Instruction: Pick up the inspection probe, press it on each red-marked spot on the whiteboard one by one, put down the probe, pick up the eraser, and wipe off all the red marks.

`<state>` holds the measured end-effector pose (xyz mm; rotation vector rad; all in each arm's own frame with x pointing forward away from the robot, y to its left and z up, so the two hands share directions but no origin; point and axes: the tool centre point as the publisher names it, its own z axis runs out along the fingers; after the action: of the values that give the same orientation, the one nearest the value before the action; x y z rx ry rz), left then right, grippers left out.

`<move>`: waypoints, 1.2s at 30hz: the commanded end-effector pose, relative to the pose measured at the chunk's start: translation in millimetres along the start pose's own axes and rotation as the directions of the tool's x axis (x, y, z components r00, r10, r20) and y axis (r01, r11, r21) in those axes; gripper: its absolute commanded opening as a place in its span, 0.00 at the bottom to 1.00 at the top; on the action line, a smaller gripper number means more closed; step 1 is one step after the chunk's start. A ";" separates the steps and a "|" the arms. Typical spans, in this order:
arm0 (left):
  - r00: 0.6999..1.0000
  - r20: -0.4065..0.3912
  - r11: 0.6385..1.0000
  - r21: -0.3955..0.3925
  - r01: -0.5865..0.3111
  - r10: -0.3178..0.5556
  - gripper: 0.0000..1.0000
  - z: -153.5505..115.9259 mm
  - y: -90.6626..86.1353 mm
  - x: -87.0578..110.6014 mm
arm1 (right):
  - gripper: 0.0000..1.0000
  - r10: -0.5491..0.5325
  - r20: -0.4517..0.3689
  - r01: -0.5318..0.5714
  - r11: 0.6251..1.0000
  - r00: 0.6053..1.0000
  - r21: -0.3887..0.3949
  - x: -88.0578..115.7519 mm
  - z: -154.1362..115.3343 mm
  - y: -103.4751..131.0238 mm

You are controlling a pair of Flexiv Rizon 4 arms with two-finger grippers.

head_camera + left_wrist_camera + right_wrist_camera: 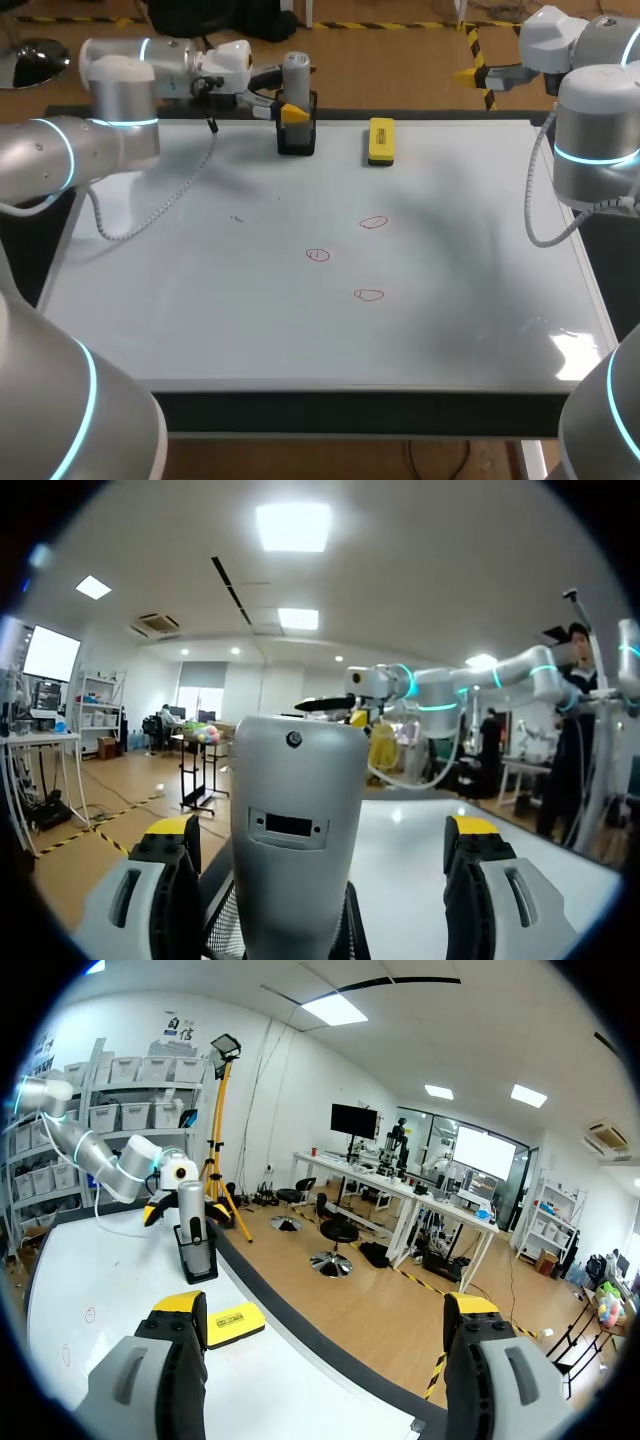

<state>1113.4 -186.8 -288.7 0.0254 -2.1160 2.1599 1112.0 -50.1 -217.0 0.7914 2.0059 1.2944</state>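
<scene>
Left wrist view: left pincer (322, 832) open, straddling the upright inspection probe (297, 820).
Rigid, smooth, probably light; clamp its grey body squarely.

Black stand (297, 143) upright at the far edge of the table (360, 412), faint dark speck (237, 218) left of centre

Grey inspection probe (298, 820), upright, between the left gripper's (322, 832) spread yellow-tipped fingers, touching neither; whiteboard (420, 852) ahead; right arm (470, 685) beyond.
</scene>
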 end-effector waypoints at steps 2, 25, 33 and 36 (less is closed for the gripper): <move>1.000 -0.006 1.000 0.003 -0.001 0.001 1.00 1.9 0.5 -4.8 | 1.00 0.000 -0.001 0.000 1.000 1.000 0.001 -0.5 0.4 0.1; 1.000 0.001 1.000 -0.006 0.014 -0.014 0.39 4.3 7.9 -7.5 | 1.00 0.000 -0.001 0.000 1.000 1.000 0.001 -0.5 0.4 0.1; 1.000 0.000 1.000 -0.009 0.009 -0.009 0.35 5.5 6.7 -6.6 | 1.00 0.000 -0.001 0.000 1.000 1.000 0.001 -0.5 0.4 0.1; 1.000 0.004 1.000 -0.012 0.007 -0.007 0.03 4.7 6.6 -5.6 | 1.00 0.000 -0.001 0.000 1.000 1.000 0.001 -0.5 0.4 0.1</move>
<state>1117.1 -191.4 -294.5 0.0386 -2.1279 2.1465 1112.0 -50.1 -217.0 0.7914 2.0059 1.2944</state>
